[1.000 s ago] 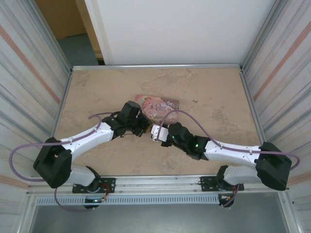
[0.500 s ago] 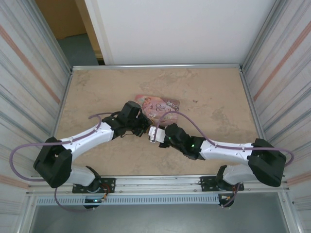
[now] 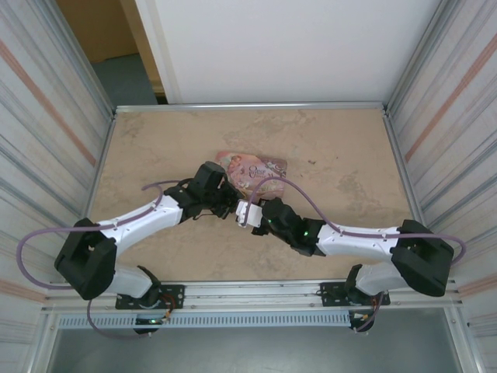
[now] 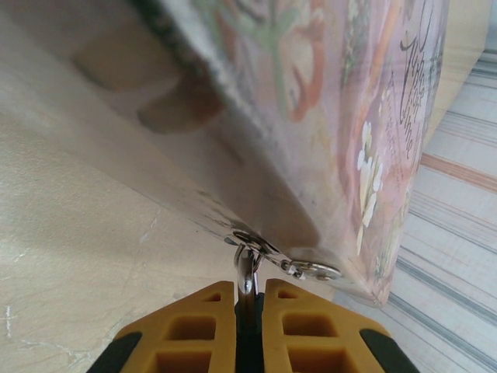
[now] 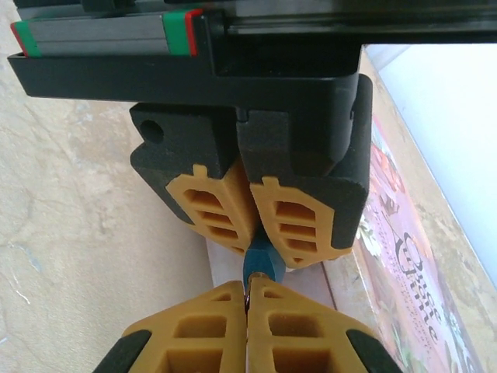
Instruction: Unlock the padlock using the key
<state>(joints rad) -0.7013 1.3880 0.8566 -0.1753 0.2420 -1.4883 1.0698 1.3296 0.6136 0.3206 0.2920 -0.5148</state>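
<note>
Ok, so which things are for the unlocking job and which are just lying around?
For the job:
- padlock, the tiny blue one
- left gripper, shut on the padlock
- right gripper, shut, tip right at the padlock's end
- pink tin, with the padlock on its clasp

Just lying about:
- table

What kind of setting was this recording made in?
Probably a purpose-built robot test cell: a beige tabletop edged with aluminium rail, ribbed panel walls either side, the left arm and right arm bolted at its near edge.
</note>
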